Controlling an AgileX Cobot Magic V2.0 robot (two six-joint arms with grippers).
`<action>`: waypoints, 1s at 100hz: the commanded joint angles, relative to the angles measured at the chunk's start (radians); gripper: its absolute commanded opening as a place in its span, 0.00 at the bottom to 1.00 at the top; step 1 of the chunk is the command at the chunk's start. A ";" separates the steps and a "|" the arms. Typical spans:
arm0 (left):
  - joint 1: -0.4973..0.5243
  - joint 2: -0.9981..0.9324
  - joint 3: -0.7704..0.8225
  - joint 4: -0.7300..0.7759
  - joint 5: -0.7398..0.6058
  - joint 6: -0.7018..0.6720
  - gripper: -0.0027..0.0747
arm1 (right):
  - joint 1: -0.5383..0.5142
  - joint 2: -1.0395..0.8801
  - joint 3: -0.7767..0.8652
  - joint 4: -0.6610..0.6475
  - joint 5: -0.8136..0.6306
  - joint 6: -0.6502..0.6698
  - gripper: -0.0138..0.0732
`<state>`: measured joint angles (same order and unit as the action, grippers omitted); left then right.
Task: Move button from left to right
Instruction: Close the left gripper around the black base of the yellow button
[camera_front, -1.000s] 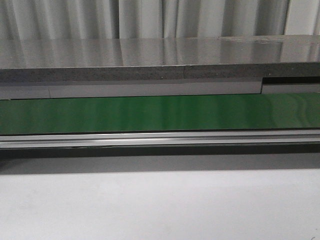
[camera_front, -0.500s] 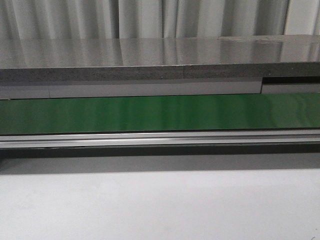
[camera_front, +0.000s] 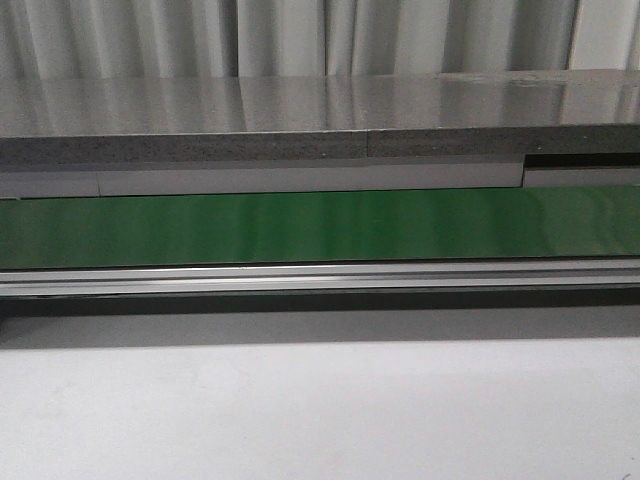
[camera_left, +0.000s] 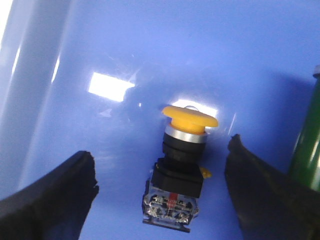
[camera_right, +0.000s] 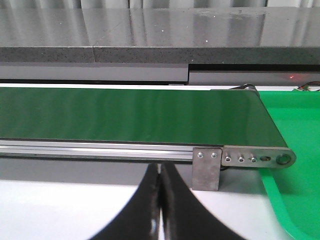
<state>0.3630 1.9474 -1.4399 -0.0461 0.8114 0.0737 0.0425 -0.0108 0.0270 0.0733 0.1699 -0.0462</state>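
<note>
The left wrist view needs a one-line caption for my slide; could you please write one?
Open left end effector straddling the yellow-capped button, which lies on a blue surface, not yet grasped.

Button (camera_left: 182, 165): yellow mushroom cap, black body, metal terminals; lying, seemingly tilted, on glossy blue surface.

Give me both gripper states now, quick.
Left gripper: open, straddling the button, not gripping it.
Right gripper: closed, empty.

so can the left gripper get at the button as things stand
Probably yes: the left gripper is open, its fingers either side of the button lying on the blue surface, nothing between them.
</note>
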 joint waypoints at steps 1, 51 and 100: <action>0.000 -0.050 -0.032 -0.016 -0.039 0.005 0.70 | 0.002 -0.020 -0.015 -0.006 -0.082 -0.005 0.08; 0.000 -0.016 -0.032 -0.037 -0.056 0.018 0.70 | 0.002 -0.020 -0.015 -0.006 -0.082 -0.005 0.08; -0.002 0.078 -0.032 -0.044 -0.030 0.018 0.70 | 0.002 -0.020 -0.015 -0.006 -0.082 -0.005 0.08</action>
<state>0.3630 2.0625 -1.4412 -0.0768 0.7944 0.0918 0.0425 -0.0108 0.0270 0.0733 0.1699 -0.0462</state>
